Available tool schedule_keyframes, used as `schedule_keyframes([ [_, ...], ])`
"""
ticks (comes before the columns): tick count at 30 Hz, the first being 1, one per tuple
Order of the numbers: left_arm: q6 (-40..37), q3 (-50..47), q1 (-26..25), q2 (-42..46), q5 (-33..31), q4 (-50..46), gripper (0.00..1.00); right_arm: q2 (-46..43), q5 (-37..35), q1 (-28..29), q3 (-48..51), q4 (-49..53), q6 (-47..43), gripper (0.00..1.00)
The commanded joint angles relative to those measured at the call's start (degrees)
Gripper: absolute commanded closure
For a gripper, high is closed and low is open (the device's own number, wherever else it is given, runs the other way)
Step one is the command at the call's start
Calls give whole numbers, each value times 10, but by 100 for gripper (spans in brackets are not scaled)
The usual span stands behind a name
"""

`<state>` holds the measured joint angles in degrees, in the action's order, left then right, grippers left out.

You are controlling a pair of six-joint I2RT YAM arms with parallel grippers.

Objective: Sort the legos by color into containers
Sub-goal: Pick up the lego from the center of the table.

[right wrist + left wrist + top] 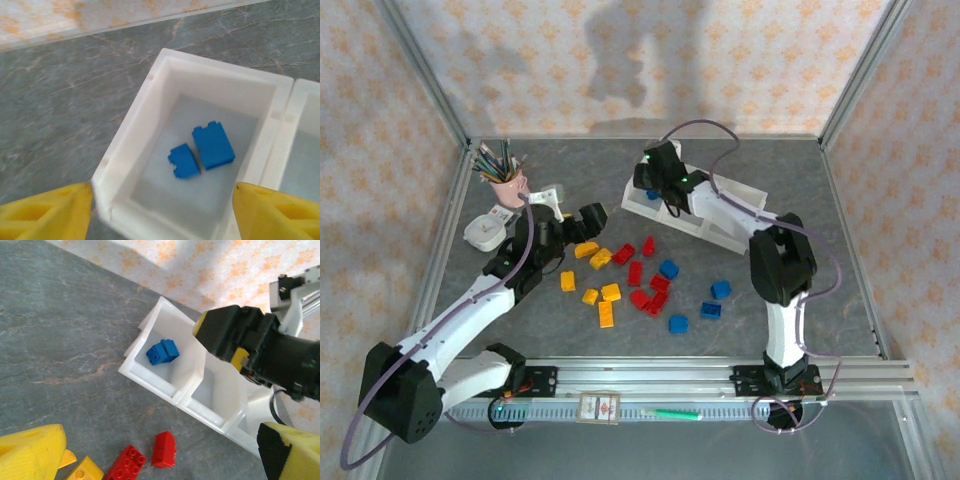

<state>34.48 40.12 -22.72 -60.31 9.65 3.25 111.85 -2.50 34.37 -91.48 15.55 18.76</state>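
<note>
My right gripper (162, 215) hangs open over the left end compartment of the white tray of containers (125, 145), its yellow fingers on either side. Two blue legos (213, 146) (183, 161) lie loose on that compartment's floor. In the top view this gripper (660, 172) is at the tray's (645, 208) left end. My left gripper (595, 213) stands open above the table with nothing between its fingers (30, 452). Below it lie red legos (164, 449) and a yellow one (86, 469). Yellow (600, 258), red (635, 272) and blue legos (720, 289) are scattered mid-table.
A pink cup of pencils (505, 180) and a small white dish (485, 232) stand at the back left, beside the left arm. Patterned walls and metal posts close the table on three sides. A metal rail (720, 372) runs along the near edge.
</note>
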Motion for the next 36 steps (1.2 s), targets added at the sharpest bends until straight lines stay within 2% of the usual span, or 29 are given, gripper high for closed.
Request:
schedule_keyframes([
  [1,3,-9,2,21,33,6,1,-61,-6,15,61,4,3,24],
  [4,10,-24,-12,34,45,8,1,-106,-2,26,135,7,10,23],
  [10,26,-50,-58,57,26,3,1,-166,-3,51,254,3,4,15],
  [18,64,-102,-85,71,17,41,1,-192,20,86,370,-46,32,11],
  [26,76,-113,-90,65,12,52,1,-178,-9,112,405,-43,93,10],
  [31,83,-119,-93,67,6,65,1,-172,-46,112,414,-39,121,15],
  [36,78,-111,-94,64,6,53,1,-159,-38,112,411,-43,102,20],
])
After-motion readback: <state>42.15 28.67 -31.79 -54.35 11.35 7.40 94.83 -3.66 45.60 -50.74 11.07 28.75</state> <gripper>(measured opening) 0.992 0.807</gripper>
